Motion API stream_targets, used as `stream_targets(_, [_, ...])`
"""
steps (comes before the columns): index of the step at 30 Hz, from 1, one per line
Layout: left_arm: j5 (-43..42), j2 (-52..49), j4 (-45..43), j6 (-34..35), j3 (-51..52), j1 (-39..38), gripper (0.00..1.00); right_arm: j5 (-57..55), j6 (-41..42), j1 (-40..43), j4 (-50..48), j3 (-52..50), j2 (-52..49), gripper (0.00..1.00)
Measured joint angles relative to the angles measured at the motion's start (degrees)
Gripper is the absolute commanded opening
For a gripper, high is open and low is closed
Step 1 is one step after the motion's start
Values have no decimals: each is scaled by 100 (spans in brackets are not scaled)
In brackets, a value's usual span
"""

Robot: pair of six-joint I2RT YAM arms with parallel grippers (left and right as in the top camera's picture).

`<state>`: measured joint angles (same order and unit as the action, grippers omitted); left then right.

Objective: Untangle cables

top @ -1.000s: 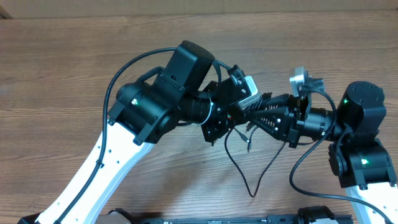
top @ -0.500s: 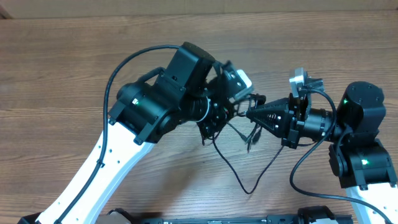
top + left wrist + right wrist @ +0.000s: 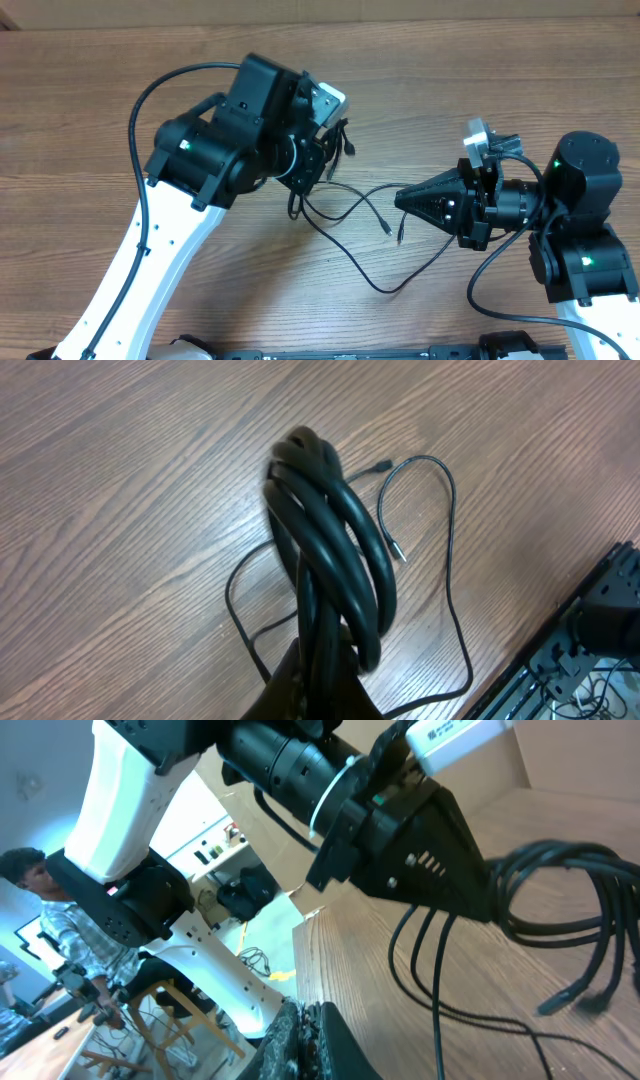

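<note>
Nearest the arm bases, at six o'clock on the counter: slack of the cables, spread in one wide open loop. Thin, light and limp by the look. Probably quick to slide over the wood and to snag at any crossing, hardly apt to push back. Nothing fragile in sight except perhaps the small plug ends, lying free just beyond the loop, toward centre. Better to take one strand a little behind a plug, or a straight run clear of crossings, than the whole bunch.

Farther out, at three o'clock: right hand, forearm high and level from its base, tip aimed toward nine o'clock. Fingers pressed together to a point, one strand running along the counter beneath the tip. Neither nipped nor touched.

Farthest, at eleven o'clock: left hand, arm reaching up from seven o'clock, bent at the elbow, wrist turned toward the right arm. Clamped on the thick of the bunch, several turns coiled together and seemingly held above the wood, loose tails dropping to the counter and trailing toward five o'clock. Well apart from the right hand, strands spanning the gap. Gentle, steady pull advisable, with an eye on any knot drawing tight.
</note>
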<state>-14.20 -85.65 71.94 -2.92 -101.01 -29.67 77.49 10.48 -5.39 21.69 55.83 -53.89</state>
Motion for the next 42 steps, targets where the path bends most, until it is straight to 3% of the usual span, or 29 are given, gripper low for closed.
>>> stream_targets(2, [-105,0,26,-151,0,20,4,-101,7,0,170,0,0,6])
stream_targets(4, [-337,0,57,-431,0,13,4,-361,83,0,398,0,0,26])
stream_targets(6, [-660,0,107,-861,0,15,4,-761,269,0,619,-4,0,39])
stream_targets(9, [-1104,0,232,-1569,-2,15,4,-1158,413,0,780,-4,0,50])
stream_targets(13, [-1672,0,389,-2618,-2,15,4,-1410,186,0,831,-4,0,56])
stream_targets(18, [-2214,0,684,-3891,-2,15,4,-1539,-835,0,1121,-4,0,59])
stream_targets(23, [-2507,0,894,-4645,-2,15,4,-1572,-1676,0,1185,-4,0,59])
stream_targets(26, [-2621,0,901,-4876,-2,15,4,-1582,-2090,0,1231,-4,0,52])
stream_targets(30, [-2776,0,822,-5003,-2,15,4,-1585,-2457,0,1458,-4,0,35])
stream_targets(42, [-3263,0,603,-5110,-2,15,4,-715,-3322,0,1690,-4,0,28])
